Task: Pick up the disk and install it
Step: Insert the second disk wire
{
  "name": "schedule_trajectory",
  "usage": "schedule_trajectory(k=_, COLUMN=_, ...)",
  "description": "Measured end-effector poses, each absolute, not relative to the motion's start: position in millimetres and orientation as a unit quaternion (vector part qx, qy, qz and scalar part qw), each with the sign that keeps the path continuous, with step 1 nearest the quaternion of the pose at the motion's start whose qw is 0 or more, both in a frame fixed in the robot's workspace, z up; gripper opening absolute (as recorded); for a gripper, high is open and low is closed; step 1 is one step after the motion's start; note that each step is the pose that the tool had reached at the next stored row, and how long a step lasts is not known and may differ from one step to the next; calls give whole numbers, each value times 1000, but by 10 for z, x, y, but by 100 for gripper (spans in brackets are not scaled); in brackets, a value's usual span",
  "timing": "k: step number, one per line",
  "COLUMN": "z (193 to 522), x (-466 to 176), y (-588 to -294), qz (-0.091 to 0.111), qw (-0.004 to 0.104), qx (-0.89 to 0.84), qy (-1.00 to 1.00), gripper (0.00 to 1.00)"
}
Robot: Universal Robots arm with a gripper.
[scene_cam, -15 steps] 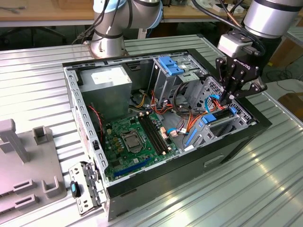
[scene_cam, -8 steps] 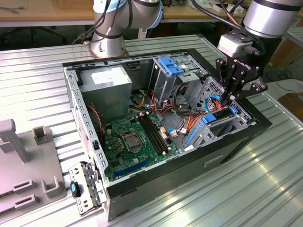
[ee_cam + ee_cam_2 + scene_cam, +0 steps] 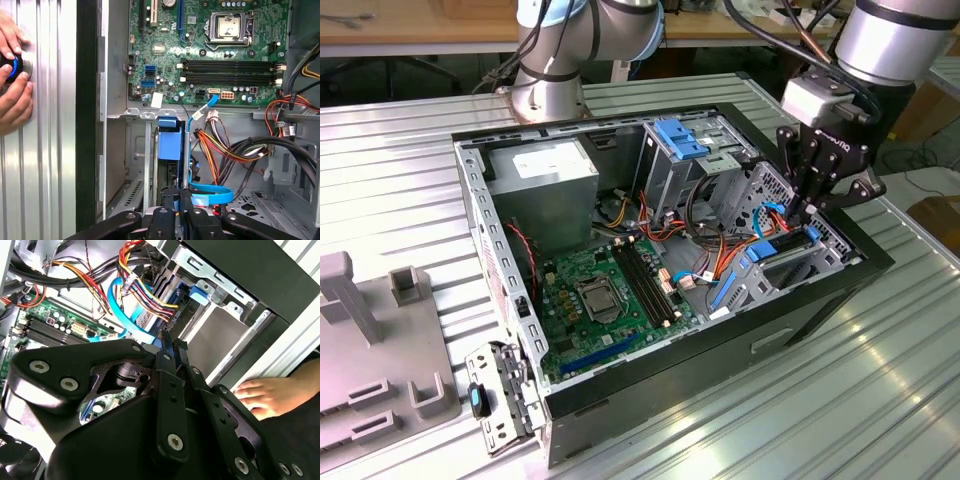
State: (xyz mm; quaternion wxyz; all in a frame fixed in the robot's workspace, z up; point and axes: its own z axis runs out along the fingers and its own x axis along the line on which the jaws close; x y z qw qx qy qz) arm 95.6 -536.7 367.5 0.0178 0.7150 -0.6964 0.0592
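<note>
The disk [image 3: 782, 245], a grey drive in a bright blue carrier [image 3: 169, 142], stands on edge inside the grey metal drive cage [image 3: 800, 278] at the exterior view's right end of the open computer case. My gripper [image 3: 808, 210] hangs straight over it. Its black fingers are nearly shut, and their tips [image 3: 180, 194] rest at the disk's near end. In the second wrist view the gripper [image 3: 174, 344] points into the cage beside a blue data cable [image 3: 125, 315]. Something thin is most likely held between the fingertips.
Bundles of orange, yellow and black wires [image 3: 225, 145] lie next to the cage. The motherboard [image 3: 600, 300] and the power supply [image 3: 545, 170] fill the case's other end. A person's hands [image 3: 12, 75] hold a knob on the ribbed table beside the case. Grey fixtures [image 3: 370, 340] stand at the exterior view's left.
</note>
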Motion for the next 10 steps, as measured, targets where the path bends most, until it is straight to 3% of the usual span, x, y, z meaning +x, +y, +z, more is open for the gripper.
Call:
schedule_trajectory(k=3, z=3666, x=955, y=-5420, qz=42, qw=0, qx=715, qy=-698, gripper=16)
schedule_trajectory(k=4, z=3664, x=955, y=-5442, qz=30, qw=-12, qx=715, qy=-698, gripper=16)
schedule_trajectory(k=10, z=3609, x=952, y=-5560, qz=29, qw=-24, qx=715, qy=-698, gripper=16)
